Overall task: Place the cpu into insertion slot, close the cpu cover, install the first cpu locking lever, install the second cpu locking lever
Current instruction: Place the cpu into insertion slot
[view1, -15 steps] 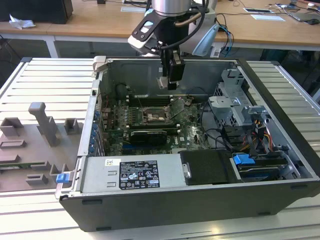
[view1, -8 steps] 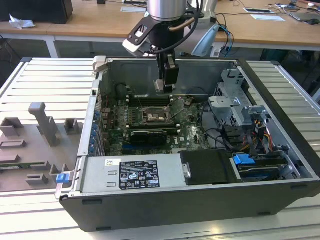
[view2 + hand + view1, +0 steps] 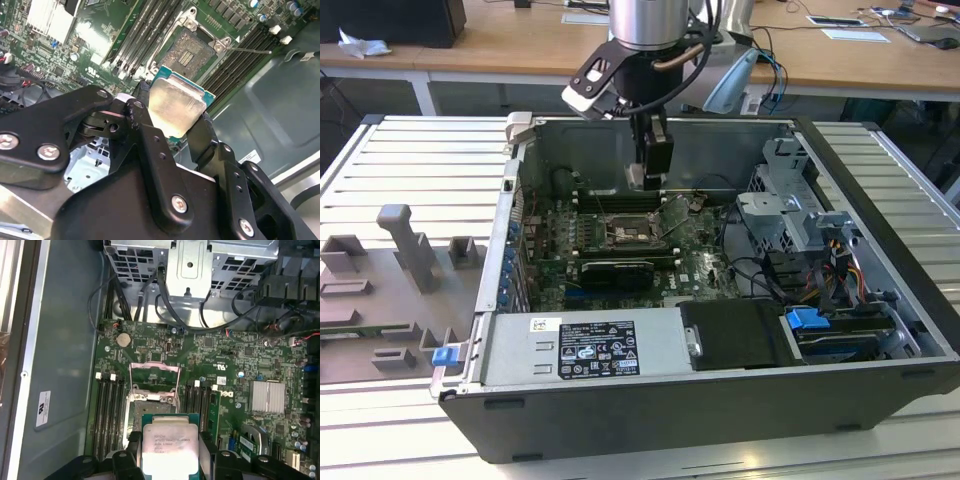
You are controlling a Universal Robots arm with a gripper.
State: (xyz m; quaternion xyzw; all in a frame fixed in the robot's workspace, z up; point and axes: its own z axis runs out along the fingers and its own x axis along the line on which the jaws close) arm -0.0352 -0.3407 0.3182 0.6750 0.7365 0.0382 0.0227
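Observation:
My gripper (image 3: 648, 178) hangs inside the open computer case, shut on the cpu (image 3: 176, 102). The chip is a pale silvery square on a green base, pinched by its edges between the black fingers (image 3: 144, 102). In the first wrist view the cpu (image 3: 167, 445) sits above and partly in front of the insertion slot (image 3: 150, 407). The insertion slot (image 3: 187, 50) lies open with its dark centre bare. Beyond the socket the cpu cover (image 3: 154, 377) stands tilted up. A thin locking lever (image 3: 250, 50) sticks out beside the socket. In the exterior view the slot (image 3: 625, 232) lies below the gripper.
Long memory slots (image 3: 107, 410) flank the socket. A black card (image 3: 615, 272) lies across the board nearer the case front. A metal drive cage (image 3: 790, 215) and cables fill the exterior view's right. A grey fixture tray (image 3: 390, 290) sits outside the case on the exterior view's left.

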